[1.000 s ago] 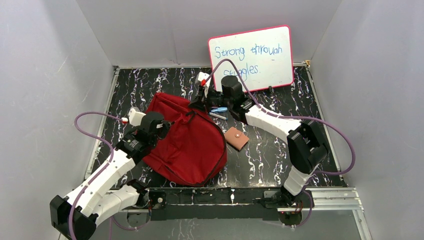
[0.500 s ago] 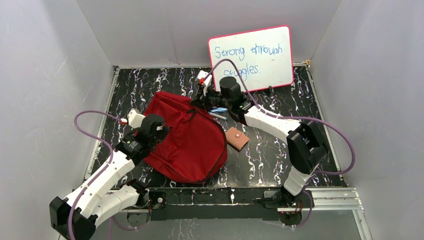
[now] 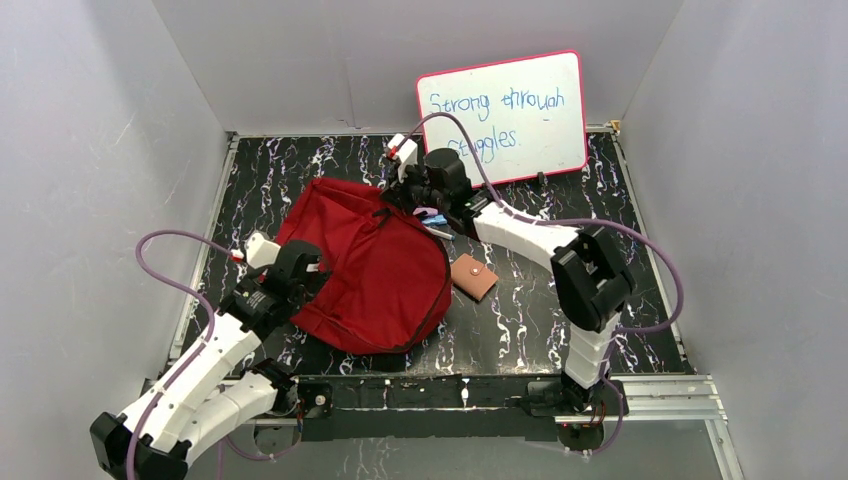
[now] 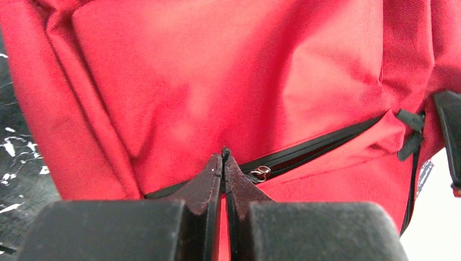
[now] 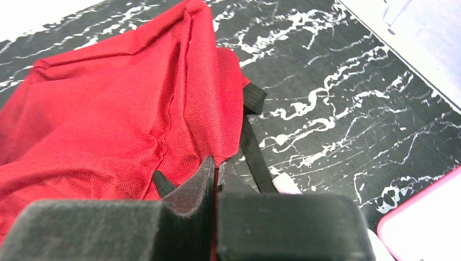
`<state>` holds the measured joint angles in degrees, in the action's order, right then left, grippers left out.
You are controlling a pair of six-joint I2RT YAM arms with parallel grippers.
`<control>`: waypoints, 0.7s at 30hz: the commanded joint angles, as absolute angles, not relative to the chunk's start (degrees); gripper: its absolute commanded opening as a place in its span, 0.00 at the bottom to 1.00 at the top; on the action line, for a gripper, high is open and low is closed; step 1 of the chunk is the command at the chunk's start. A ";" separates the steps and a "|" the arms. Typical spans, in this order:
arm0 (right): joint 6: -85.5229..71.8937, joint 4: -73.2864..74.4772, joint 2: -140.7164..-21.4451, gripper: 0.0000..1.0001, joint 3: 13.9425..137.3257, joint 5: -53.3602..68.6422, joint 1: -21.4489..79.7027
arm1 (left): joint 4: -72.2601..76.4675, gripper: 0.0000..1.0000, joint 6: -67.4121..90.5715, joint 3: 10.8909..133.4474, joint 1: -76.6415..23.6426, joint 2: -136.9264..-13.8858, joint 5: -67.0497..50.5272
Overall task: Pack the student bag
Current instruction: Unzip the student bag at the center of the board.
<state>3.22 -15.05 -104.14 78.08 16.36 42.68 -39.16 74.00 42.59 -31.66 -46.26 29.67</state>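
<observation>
We note left fingers (image 4: 215,169) shut on the student bag (image 3: 372,275) by its zipper (image 4: 304,150), right fingers (image 5: 203,175) shut on its far edge; likely 2 grips tensioning fabric for unzipping.

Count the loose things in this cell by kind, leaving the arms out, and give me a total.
Red backpack: 1
Tan wallet: 1
Whiteboard: 1
Blue pen-like item, partly hidden: at least 1
Total: at least 4
</observation>
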 commanded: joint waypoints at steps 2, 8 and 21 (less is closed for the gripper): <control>3.98 -23.00 -107.21 0.00 85.18 8.97 39.39 | -48.30 0.00 74.57 42.95 -31.29 -43.73 34.79; 1.83 -22.54 -110.90 0.00 86.47 9.20 36.51 | -50.88 0.00 74.96 44.14 -31.29 -43.09 35.71; 0.48 -22.22 -115.57 0.00 87.29 13.45 32.93 | -54.96 0.00 78.02 42.89 -31.29 -42.95 34.90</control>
<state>-0.05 -13.39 -115.39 82.63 15.97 35.22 -48.53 76.51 42.63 -31.66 -43.72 31.53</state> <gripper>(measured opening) 0.063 0.010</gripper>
